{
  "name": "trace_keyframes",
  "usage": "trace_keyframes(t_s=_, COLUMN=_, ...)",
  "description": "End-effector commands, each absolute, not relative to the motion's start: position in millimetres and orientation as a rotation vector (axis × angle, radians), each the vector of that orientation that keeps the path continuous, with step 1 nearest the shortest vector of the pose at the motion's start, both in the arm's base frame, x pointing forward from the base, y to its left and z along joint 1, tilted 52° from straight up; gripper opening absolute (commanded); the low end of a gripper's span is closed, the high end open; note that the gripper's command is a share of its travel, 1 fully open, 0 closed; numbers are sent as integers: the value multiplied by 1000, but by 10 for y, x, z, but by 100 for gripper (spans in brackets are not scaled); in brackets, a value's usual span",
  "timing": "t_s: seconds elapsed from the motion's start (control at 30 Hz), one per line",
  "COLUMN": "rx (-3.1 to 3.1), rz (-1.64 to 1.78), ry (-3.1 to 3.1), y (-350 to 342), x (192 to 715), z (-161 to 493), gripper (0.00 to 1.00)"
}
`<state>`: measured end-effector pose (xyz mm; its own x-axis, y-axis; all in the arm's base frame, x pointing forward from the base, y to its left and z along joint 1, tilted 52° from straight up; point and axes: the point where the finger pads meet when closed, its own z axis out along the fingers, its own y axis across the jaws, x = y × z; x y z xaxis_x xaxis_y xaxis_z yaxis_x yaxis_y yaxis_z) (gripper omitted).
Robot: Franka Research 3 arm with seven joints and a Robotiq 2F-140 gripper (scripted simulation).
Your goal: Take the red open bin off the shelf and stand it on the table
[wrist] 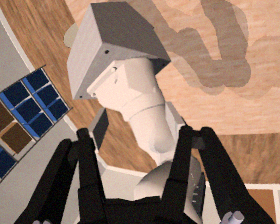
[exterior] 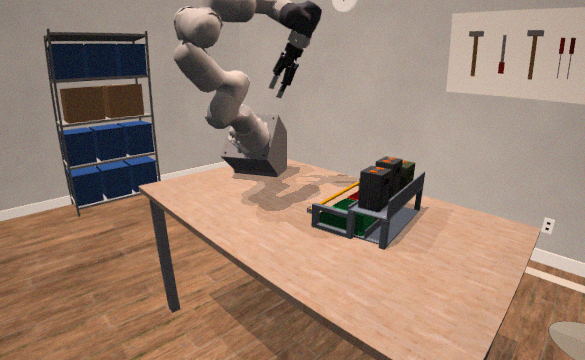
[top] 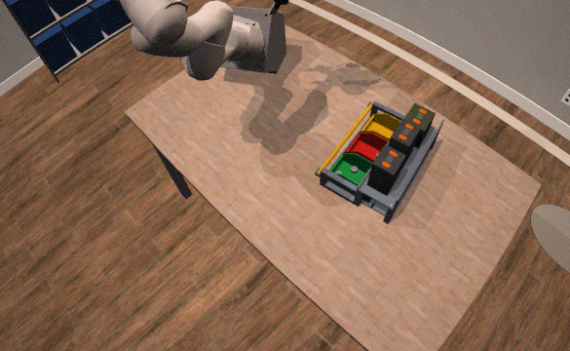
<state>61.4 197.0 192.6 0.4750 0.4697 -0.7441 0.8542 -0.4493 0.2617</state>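
Note:
The red open bin [top: 366, 146] [exterior: 354, 196] sits on the low grey shelf [top: 385, 197] [exterior: 406, 196], between the yellow bin [top: 382, 128] and the green bin [top: 347, 171] [exterior: 341, 205]. A round grey part shows in the green bin; the red bin's contents are mostly hidden. The shelf stands on the table [top: 309, 234] [exterior: 272, 240]. My gripper [exterior: 276, 88] [wrist: 136, 113] is open and empty, high above the table near the arm's base, well away from the shelf. The wrist view shows the arm's own base and links beyond the fingers, and no bins.
A yellow rail [top: 345, 139] [exterior: 339, 194] runs along the bins' front side. Tall dark boxes with orange marks [top: 387, 169] [exterior: 375, 187] stand on the shelf's upper deck, behind and above the bins. A raised grey panel bounds the shelf's back. The arm's base [top: 275, 44] [exterior: 278, 150] stands at the table's far end.

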Motion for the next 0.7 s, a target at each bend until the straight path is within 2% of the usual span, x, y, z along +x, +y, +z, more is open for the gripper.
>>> trace_keyframes(t_s=0.0, rx=2179, rz=-837, ry=961, y=1884, x=862, z=1918, gripper=57)
trace_keyframes(t_s=0.43, rx=2206, rz=-853, ry=919, y=1857, x=942, z=1916, gripper=57)
trace_keyframes(t_s=0.67, rx=2324, rz=-943, ry=708, y=1637, x=1288, z=1916, gripper=57)
